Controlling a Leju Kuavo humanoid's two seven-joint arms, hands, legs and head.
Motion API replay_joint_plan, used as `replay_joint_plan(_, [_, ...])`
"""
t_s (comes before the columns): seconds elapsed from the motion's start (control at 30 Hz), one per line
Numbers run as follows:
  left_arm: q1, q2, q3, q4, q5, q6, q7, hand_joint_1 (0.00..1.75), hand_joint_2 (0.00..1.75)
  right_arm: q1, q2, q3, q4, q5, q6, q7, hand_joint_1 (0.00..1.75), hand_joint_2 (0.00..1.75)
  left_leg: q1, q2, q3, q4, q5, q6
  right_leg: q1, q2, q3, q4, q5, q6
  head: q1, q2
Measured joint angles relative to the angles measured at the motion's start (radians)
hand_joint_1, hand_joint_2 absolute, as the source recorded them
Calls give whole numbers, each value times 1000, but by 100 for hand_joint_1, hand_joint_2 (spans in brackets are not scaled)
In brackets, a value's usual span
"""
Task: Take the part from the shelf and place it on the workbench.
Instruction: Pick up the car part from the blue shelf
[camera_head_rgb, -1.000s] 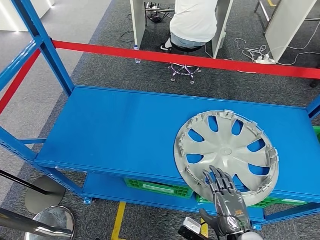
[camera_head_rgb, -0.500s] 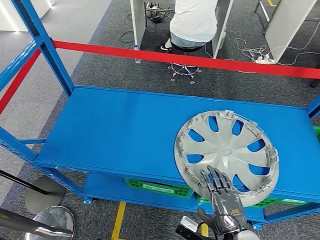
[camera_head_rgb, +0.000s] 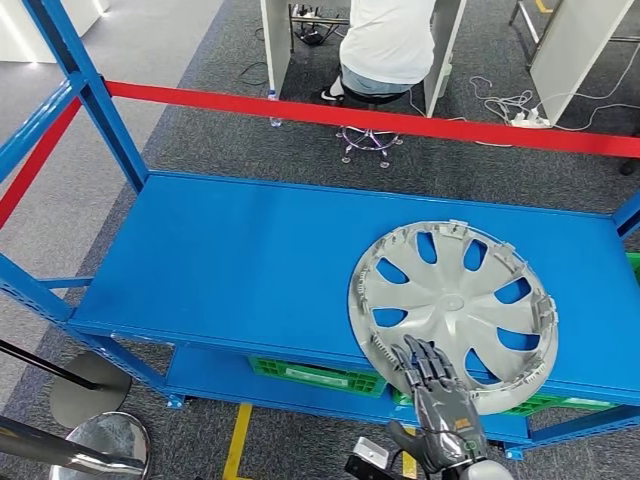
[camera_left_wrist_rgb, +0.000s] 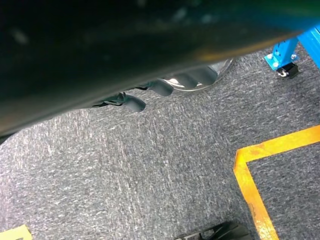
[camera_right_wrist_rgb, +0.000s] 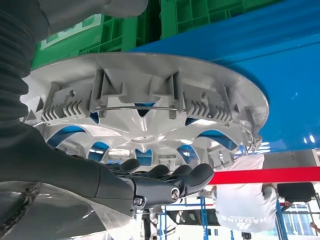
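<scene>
The part is a silver-grey wheel cover (camera_head_rgb: 453, 300) lying flat on the right half of the blue shelf (camera_head_rgb: 226, 260), its near rim hanging slightly over the front edge. My right hand (camera_head_rgb: 436, 405) reaches up from below, fingers stretched over that near rim and thumb lower, in front of the shelf edge. In the right wrist view the cover's clipped rim (camera_right_wrist_rgb: 143, 100) lies between the thumb and the straight fingers (camera_right_wrist_rgb: 170, 180), with no grip closed on it. My left hand (camera_left_wrist_rgb: 151, 92) hangs over grey carpet, fingers loose and holding nothing.
Green crates (camera_head_rgb: 317, 375) sit on the lower shelf under the cover. A red beam (camera_head_rgb: 377, 118) crosses behind the shelf, with blue uprights at the left. A person (camera_head_rgb: 389, 40) sits beyond it. A round metal stand base (camera_head_rgb: 106, 440) and yellow floor tape (camera_left_wrist_rgb: 249, 175) lie nearby.
My right hand has shifted slightly left and lower along the cover's near rim. The wheel cover has not moved.
</scene>
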Motion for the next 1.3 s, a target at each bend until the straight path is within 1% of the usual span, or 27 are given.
replay_joint_plan(0.23, [0,0,0,0,0,0,0,0,0,-1,9,8,39,9,-6,34,0,175,0,0,0,0,0,0,0,0,0,0,0,0,0,0])
replay_joint_plan(0.63, [-1,0,0,4,-1,2,0,0,0,-20,40,5,90,12,-10,37,0,175,0,0,0,0,0,0,0,0,0,0,0,0,0,0])
replay_joint_plan(1.03, [-6,2,-2,13,-6,10,0,0,0,-37,105,-58,125,47,-6,19,0,175,0,0,0,0,0,0,0,0,0,0,0,0,0,0])
replay_joint_plan(1.3, [-7,2,-2,14,-11,11,1,0,0,-38,124,-78,131,51,-4,14,0,175,0,0,0,0,0,0,0,0,0,0,0,0,0,0])
